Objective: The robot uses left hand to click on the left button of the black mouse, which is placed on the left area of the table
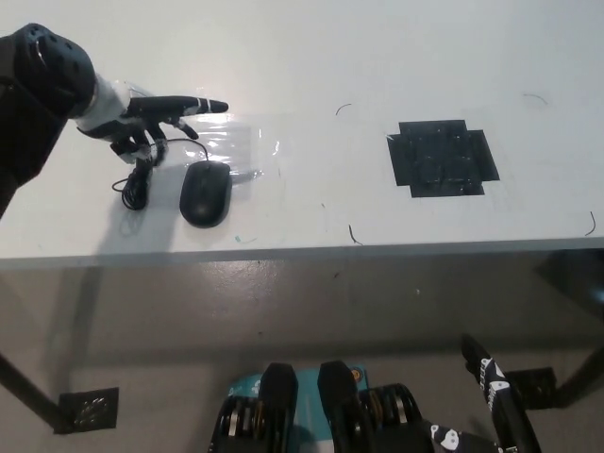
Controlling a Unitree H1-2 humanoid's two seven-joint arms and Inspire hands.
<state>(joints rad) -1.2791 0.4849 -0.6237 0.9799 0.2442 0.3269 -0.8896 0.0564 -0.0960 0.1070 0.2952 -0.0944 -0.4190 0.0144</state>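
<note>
Black mouse (206,192) sits on the left part of the white table (377,66), near the front edge, its cable (140,179) looping off to the left in a small coil. Up above it hovers the left hand (151,118), coming in from the upper left corner, holding nothing, one finger stretched out flat and pointing right while the others curl under; it is clear of the mouse, up and to the left of it, not touching the buttons. A shiny clear film patch (231,142) lies on the tabletop under and around the mouse. Over to the right, well apart, a black tape patch (442,158) is stuck to the table. No writing or brand can be read on any of it. Down at the bottom right, the right hand (491,382) rests below table level, and I cannot tell how its fingers stand.
</note>
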